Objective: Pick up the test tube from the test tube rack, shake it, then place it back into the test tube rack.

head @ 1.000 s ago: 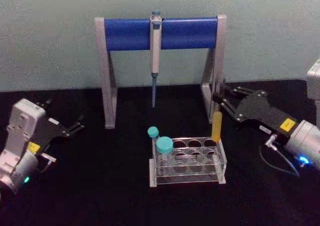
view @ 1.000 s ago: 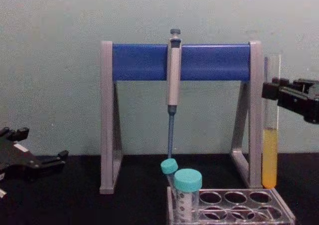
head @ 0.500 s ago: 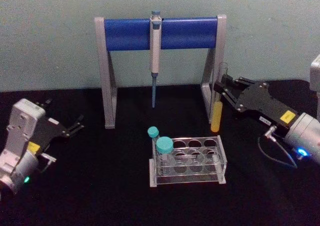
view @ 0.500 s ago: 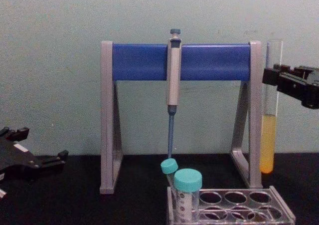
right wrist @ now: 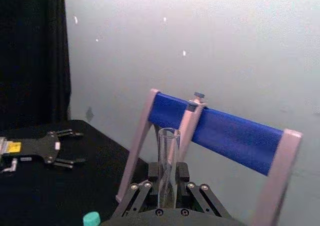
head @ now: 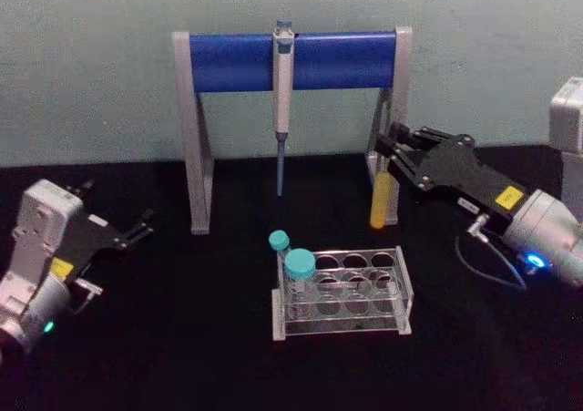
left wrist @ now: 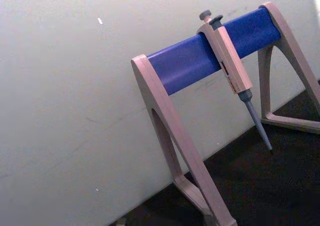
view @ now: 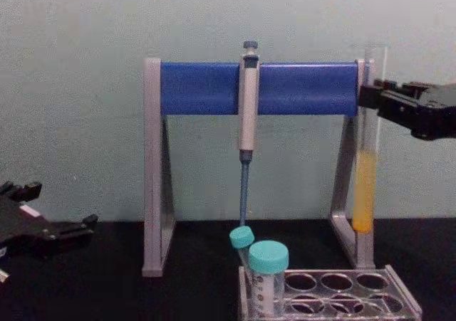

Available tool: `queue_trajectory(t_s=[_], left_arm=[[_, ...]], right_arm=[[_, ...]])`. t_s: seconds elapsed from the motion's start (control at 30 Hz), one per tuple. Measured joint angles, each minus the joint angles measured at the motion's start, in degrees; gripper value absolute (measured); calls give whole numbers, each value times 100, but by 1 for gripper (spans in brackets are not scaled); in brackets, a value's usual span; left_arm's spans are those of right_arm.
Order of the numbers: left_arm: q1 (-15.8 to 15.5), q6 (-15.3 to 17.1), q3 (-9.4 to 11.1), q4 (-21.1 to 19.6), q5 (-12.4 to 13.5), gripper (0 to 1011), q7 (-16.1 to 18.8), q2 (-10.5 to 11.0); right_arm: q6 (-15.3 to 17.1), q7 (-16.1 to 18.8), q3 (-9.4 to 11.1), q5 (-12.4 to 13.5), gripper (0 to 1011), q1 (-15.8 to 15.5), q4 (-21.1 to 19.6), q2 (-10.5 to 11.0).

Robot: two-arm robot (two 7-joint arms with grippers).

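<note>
The test tube point(head: 381, 198) is a slim clear glass tube with yellow-orange liquid in its lower part. It hangs upright in the air, above and behind the rack's right end and just in front of the stand's right leg. My right gripper point(head: 388, 152) is shut on its upper part; from the chest the same grip point(view: 369, 97) sits above the liquid point(view: 364, 191). The tube's open top point(right wrist: 168, 138) rises between the fingers in the right wrist view. The clear test tube rack point(head: 401, 294) stands on the black table. My left gripper point(head: 135, 230) is parked open at the left.
Two teal-capped tubes point(head: 299, 267) stand in the rack's left end. Behind it is the grey-and-blue pipette stand point(head: 293, 61) with a pipette point(head: 282, 92) hanging at its middle. The stand's right leg point(view: 363, 221) is close behind the held tube.
The right gripper has raised the test tube clear of the rack's back right hole. It has carried the tube up and leftward, toward the stand's right leg. The left arm has not moved.
</note>
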Motion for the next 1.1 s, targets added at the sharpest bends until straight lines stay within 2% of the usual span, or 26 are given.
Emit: queue_trajectory(t_s=[0.3,0.43,0.6,0.9,1.1], left_arm=[[0,0,0,0,0,1001,0,0],[0,0,0,0,0,1001,0,0],[0,0,0,0,0,1001,0,0],[0,0,0,0,0,1001,0,0],[0,0,0,0,0,1001,0,0]], right_arm=[[5,186,-189,39,237,142,34,-45],[2,292,-242,129,237,101,-72,7],[-5,421,-261,290,237,-79,-290,176],[-73,401,-53,490,235,-593,-751,595],[-57,126,180,451,237,-875,-926,807]])
